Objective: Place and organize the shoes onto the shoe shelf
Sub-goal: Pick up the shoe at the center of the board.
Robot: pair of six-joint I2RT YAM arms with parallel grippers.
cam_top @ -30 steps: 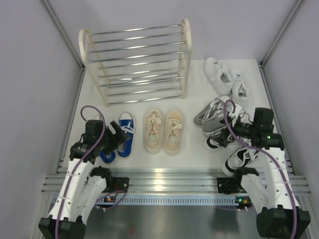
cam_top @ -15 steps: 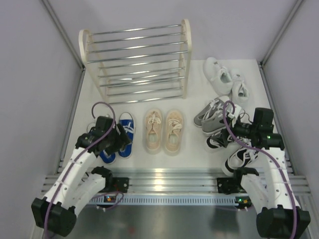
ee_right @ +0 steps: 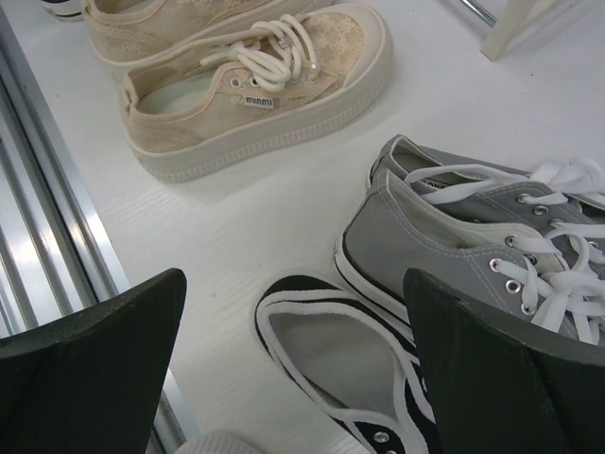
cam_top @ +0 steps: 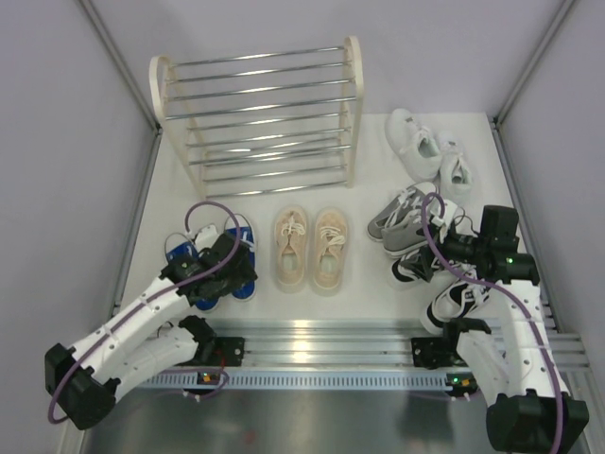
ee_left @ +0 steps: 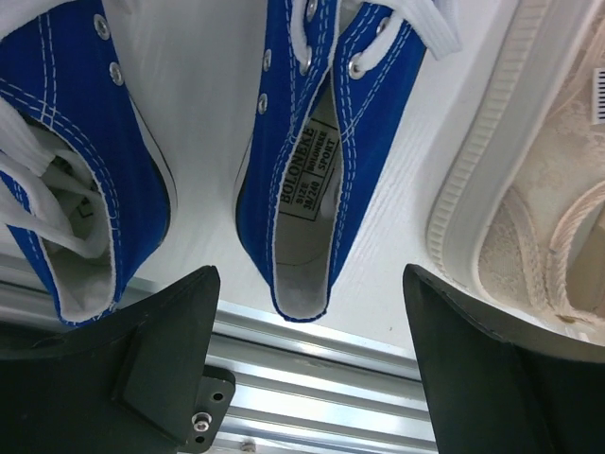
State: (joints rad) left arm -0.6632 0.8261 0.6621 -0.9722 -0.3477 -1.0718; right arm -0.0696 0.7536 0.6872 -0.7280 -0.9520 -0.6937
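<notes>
The shoe shelf (cam_top: 255, 118) stands at the back left, its chrome rods bare. On the table lie the shoes: a blue pair (cam_top: 189, 255), a beige pair (cam_top: 309, 248), a grey pair (cam_top: 402, 219), black-and-white ones (cam_top: 452, 301) and a white pair (cam_top: 425, 147). My left gripper (cam_top: 232, 267) hovers open over the blue pair. In the left wrist view its fingers (ee_left: 161, 359) straddle the heel of the right blue shoe (ee_left: 312, 161) without touching it. My right gripper (ee_right: 293, 369) is open above a black-and-white shoe (ee_right: 350, 359), next to the grey shoes (ee_right: 454, 236).
An aluminium rail (cam_top: 312, 340) runs along the table's near edge, just behind the blue heels (ee_left: 312, 378). Grey walls close in both sides. The beige shoe (ee_left: 539, 218) lies close to the right of my left gripper. A shelf leg (ee_right: 510, 24) shows far off.
My left arm has turned and come down a little, bringing its gripper over the right blue shoe's heel and uncovering the left blue shoe. The right arm and all shoes have stayed put.
</notes>
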